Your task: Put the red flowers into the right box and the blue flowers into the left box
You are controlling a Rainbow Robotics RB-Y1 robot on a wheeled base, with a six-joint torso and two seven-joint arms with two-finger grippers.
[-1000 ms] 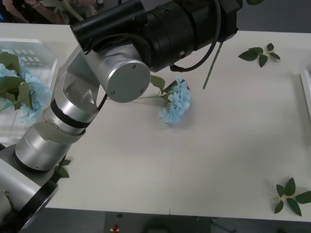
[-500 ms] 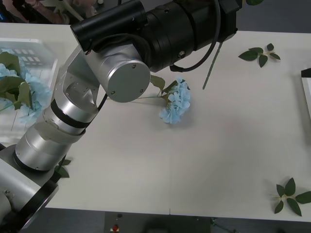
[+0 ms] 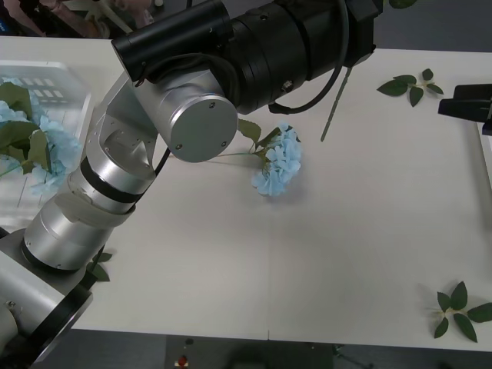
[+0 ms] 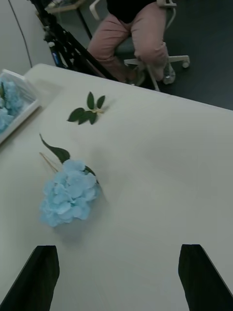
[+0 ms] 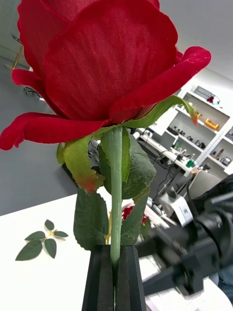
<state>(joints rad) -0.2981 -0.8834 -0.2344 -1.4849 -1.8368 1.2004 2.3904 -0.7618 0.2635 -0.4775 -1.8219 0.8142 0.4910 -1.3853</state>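
Front view, near to far: leaf sprig (image 3: 460,310) at near right of table (image 3: 231,284). Farther in, 1 blue flower (image 3: 278,161) lying mid-table, head down on the surface, stem running left under the big silver left arm (image 3: 146,154). Left box (image 3: 46,84) at the left edge, holding more blue flowers (image 3: 31,146). Right gripper (image 3: 465,102) entering at the far right edge, beside the thin white rim of the right box (image 3: 486,154); fingers (image 4: 41,282) spread wide, holding nothing, above bare table. Second leaf sprig (image 3: 411,84) at far right. Left gripper (image 5: 114,279) raised, fingers pressed together on the stem of 1 red flower (image 5: 97,63), bloom upright.
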